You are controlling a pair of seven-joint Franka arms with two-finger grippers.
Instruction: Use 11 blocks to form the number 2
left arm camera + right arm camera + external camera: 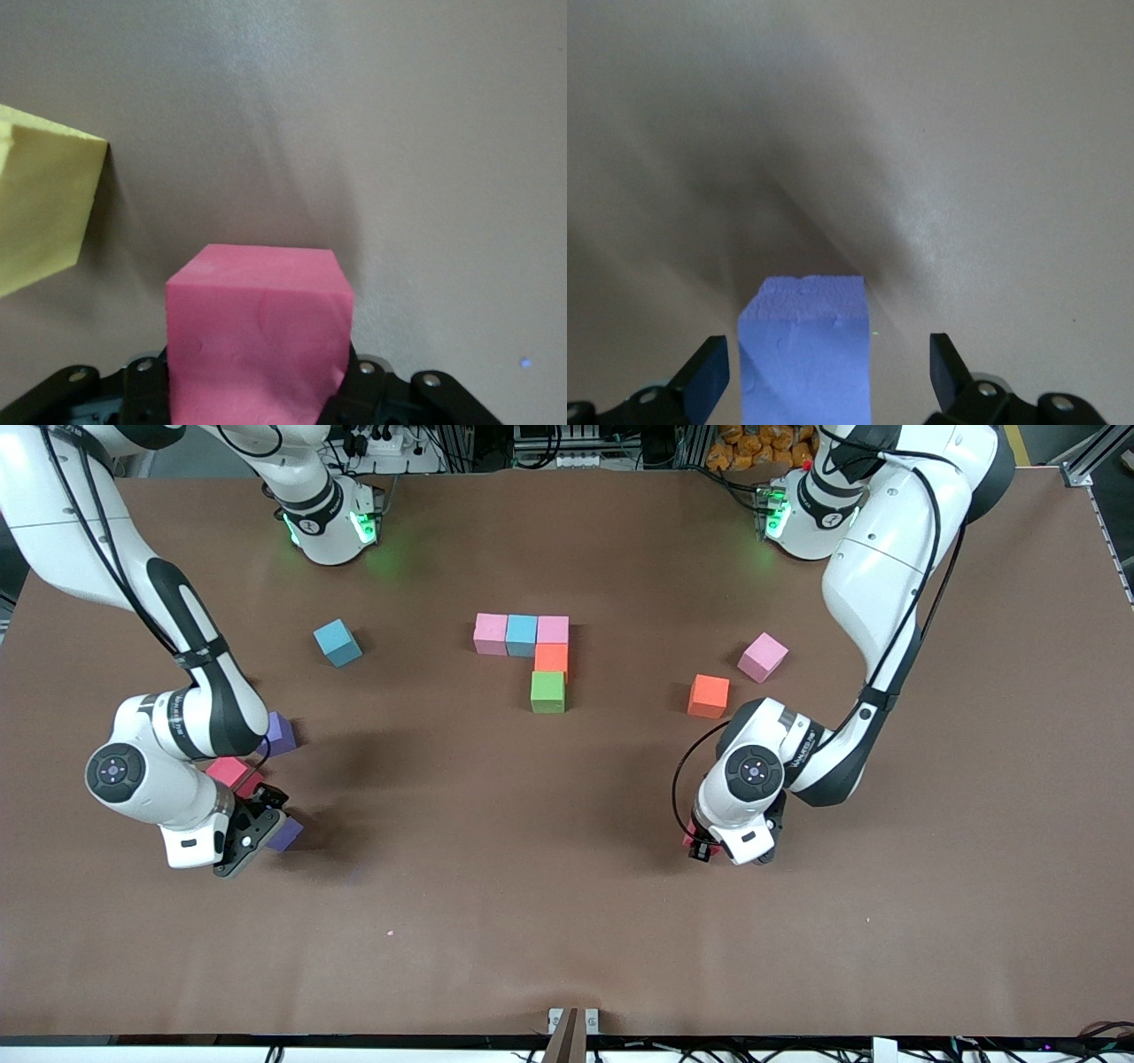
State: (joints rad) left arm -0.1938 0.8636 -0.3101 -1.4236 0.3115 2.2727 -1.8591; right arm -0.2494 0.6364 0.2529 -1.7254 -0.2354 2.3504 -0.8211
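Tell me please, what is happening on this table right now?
Two robot arms are building a digit from small foam cubes. Five cubes already touch mid-table: a pink, blue, pink row, then orange and green below. The left gripper is shut on a pink-red foam cube. The right gripper is open around a purple foam cube. Other cubes lie scattered.

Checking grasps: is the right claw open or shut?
Open: the right claw has its fingers clear of the purple block.
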